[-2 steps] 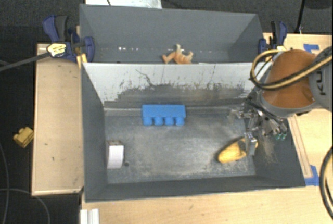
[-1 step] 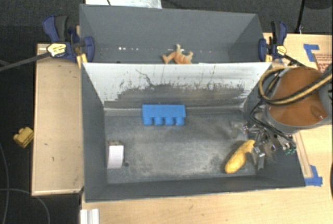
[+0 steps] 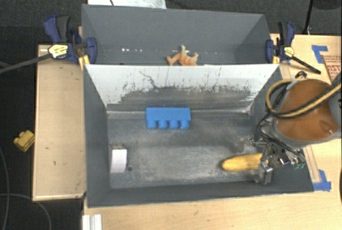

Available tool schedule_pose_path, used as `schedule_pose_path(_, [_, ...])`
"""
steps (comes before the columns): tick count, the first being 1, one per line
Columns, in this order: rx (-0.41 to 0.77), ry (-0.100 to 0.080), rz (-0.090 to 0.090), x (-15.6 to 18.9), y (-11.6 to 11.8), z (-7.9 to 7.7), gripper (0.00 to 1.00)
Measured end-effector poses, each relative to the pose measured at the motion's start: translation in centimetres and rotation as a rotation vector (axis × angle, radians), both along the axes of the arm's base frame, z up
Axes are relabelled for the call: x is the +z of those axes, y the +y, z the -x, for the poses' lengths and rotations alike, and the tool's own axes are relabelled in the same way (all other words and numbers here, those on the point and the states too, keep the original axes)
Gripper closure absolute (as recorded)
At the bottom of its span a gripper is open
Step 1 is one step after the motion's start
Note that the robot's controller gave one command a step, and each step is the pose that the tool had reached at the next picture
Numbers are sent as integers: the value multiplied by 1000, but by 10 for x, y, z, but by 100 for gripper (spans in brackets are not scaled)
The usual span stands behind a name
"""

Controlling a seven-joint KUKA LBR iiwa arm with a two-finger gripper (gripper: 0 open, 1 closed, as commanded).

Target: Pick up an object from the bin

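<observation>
Looking down into the bin point(image 3: 176, 25), we find the gripper point(image 3: 265, 163) low in the near right corner, right at the end of a banana point(image 3: 240, 162). The banana is the thing to watch: yellow, small, plump in the middle, gently curved and tapering to a rounded tip on its left. It lies flat on the grey floor, lengthwise along the near wall, with its right end running in under the dark metal of the gripper. The two are touching, or as good as, but whether the gripper is spread wide or closed on the fruit, I cannot tell; that end is lost among dark parts. Above it sits the arm's orange cover point(image 3: 304, 114), with cables point(image 3: 279, 96) looping past its left side.

Now the count. One banana, in the near right corner. One blue block point(image 3: 168, 117), flat and oblong, with four ribs along its near edge, lying at the foot of the far slope, left of centre and well apart from the gripper. One white piece point(image 3: 118, 160), small and squarish, off in the near left part of the floor. One tan figure point(image 3: 183, 57), tiny and hard to make out, up at the top edge of the pale far slope. That makes four things, each lying apart from the others, and the banana is the nearest to the gripper by a long way.
</observation>
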State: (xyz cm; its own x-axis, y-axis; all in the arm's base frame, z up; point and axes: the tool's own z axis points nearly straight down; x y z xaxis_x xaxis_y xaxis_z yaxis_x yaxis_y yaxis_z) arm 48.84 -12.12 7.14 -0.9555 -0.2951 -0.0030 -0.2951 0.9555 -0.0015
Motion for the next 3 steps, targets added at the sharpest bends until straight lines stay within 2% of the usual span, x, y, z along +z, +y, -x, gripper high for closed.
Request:
schedule_pose_path(1, [183, -2, 0, -1, -10, -6, 100])
schedule_pose_path(2, [183, -2, 0, -1, -10, -6, 100])
schedule_pose_path(3, [224, 1, -1, 7, -23, -26, 100])
